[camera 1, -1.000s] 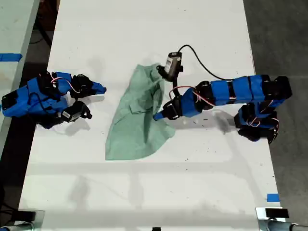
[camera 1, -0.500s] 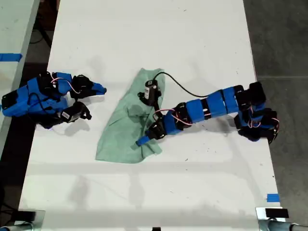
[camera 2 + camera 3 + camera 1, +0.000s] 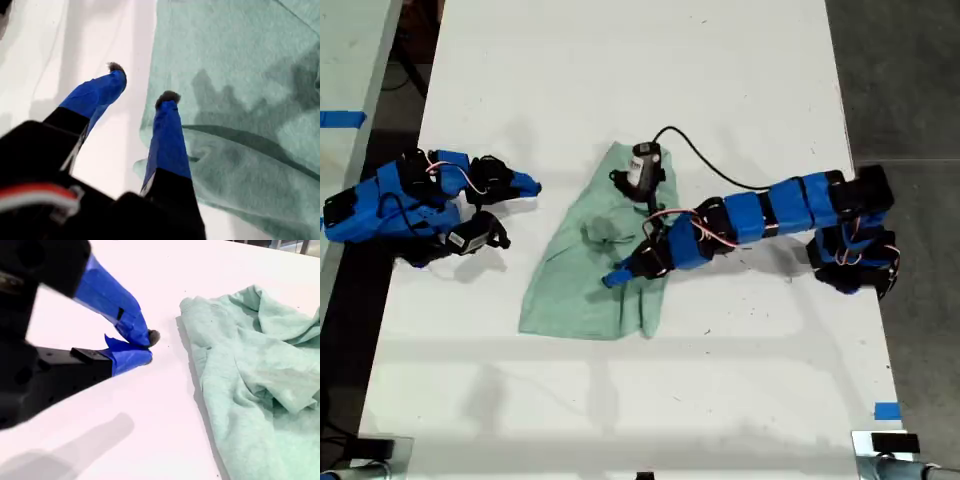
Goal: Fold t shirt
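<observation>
my first tool [image 3: 616,277] over t shirt [image 3: 582,290], my second tool [image 3: 530,185] apart

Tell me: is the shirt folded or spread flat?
Partly folded and rumpled: the shirt has one side doubled over, with a bunched lump mid-cloth. My first gripper hangs open over it.

A robotics lab or workshop bench is showing here: two small arms wrapped in blue tape, wires exposed, are sitting on a plain white table [image 3: 620,60]. Blue tape marks [image 3: 887,411] are sticking to the table edges, over a grey floor [image 3: 910,80].
</observation>
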Controlling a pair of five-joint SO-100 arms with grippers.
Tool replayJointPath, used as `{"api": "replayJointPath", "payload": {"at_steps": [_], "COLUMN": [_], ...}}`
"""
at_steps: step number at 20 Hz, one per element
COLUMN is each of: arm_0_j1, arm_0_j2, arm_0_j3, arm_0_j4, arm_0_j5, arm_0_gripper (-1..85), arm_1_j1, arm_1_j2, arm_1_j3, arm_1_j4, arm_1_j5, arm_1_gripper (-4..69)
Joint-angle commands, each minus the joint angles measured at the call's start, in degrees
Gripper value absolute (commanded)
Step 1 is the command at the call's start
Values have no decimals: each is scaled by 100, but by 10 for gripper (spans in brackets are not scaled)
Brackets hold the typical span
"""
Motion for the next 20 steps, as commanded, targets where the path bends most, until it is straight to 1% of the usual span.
{"api": "replayJointPath", "payload": {"at_steps": [1,3,4,5,6,9,13,14,15,18,20], "arm_0_j1": [79,70,62,62,62,62,70,70,70,70,70], "arm_0_j2": [44,44,44,44,44,44,44,44,44,44,44], "arm_0_j3": [229,229,229,229,229,229,229,229,229,229,229], "arm_0_j4": [0,0,0,0,0,0,0,0,0,0,0], "arm_0_j5": [-18,9,18,18,18,9,0,9,9,9,18], "arm_0_gripper": [-2,-2,-2,-2,-2,-2,-2,-2,-2,-2,-2], "arm_1_j1": [237,299,308,299,281,272,387,387,369,334,334], "arm_1_j2": [439,835,1020,1195,1362,1591,1556,1556,1556,1942,2672], "arm_1_j3": [-378,35,343,765,1248,2584,4025,4236,4351,4693,5159], "arm_1_j4": [1187,2268,2566,2610,2399,1055,-967,-1371,-1573,-1670,-2013], "arm_1_j5": [580,1204,1424,1600,1661,1679,1626,1582,1573,1696,1714], "arm_1_gripper": [142,150,157,164,177,210,211,211,208,198,188]}}
